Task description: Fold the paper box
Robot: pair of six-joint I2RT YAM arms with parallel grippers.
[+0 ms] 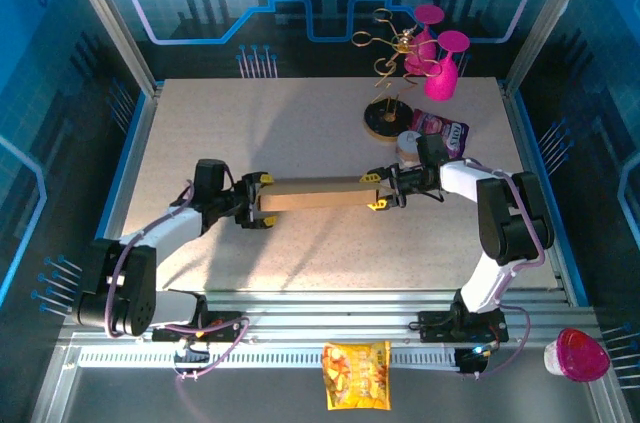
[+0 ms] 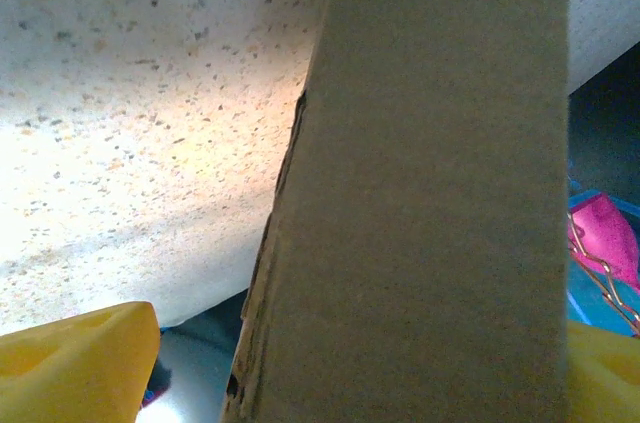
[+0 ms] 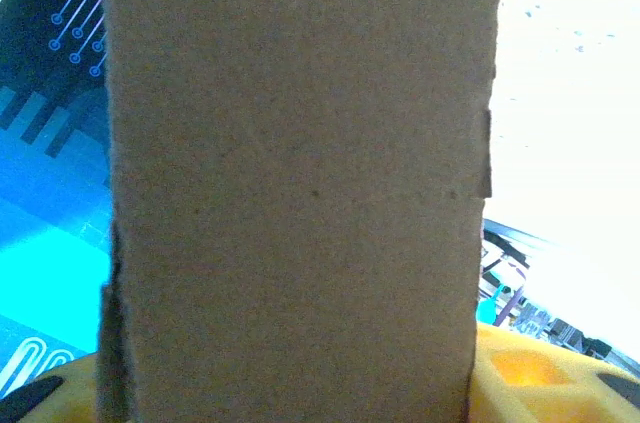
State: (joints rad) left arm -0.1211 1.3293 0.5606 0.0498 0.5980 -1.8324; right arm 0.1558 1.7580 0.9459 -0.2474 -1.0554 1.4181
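Where the overhead camera looks down, the flat brown corrugated-cardboard paper box [image 1: 318,193] lies near the middle of the speckled beige worktop [image 1: 300,123]. Its long axis runs left to right, with one short end toward each arm. The left tool [image 1: 262,200] straddles the left end and the right tool [image 1: 377,191] the right end, so neither arm is nearer. Whether the box rests on the worktop or hangs just above it is hard to tell from here.

From the left wrist, the box rises close ahead. One yellow finger [image 2: 70,363] stands apart from its ragged edge with a gap between, so this tool is spread, not clamped.

From the right wrist, the plain cardboard face looms close. Yellow fingers [image 3: 540,373] sit tight against both edges, so this tool seems closed on the box. Any flaps or tabs cannot be made out.
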